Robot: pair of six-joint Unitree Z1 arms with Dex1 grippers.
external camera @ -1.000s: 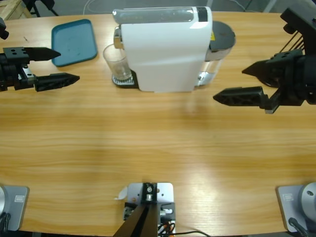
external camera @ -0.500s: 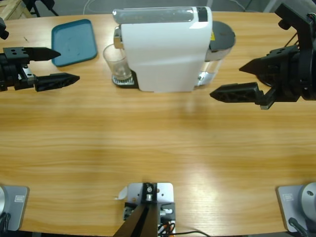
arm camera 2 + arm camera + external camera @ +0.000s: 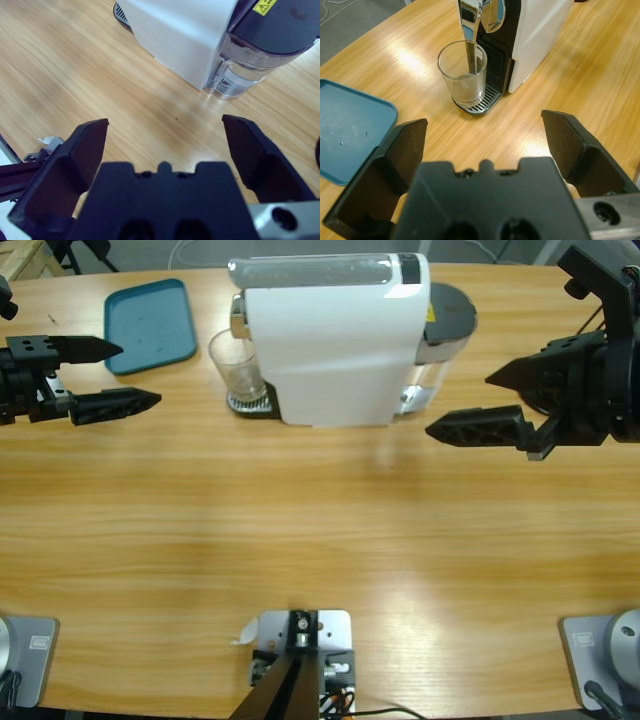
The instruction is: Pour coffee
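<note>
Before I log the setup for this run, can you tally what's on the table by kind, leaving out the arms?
Coffee machine: 1
Glass: 1
Teal tray: 1
Black round wire object: 1
Total: 4

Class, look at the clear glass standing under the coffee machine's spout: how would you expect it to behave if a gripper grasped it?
The glass looks rigid and smooth-walled, so it may slip between the hard black jaws. It seems thin, probably fragile under a hard squeeze. It stands upright on the drip grate, taller than wide, so a sideways nudge might tip it.
</note>
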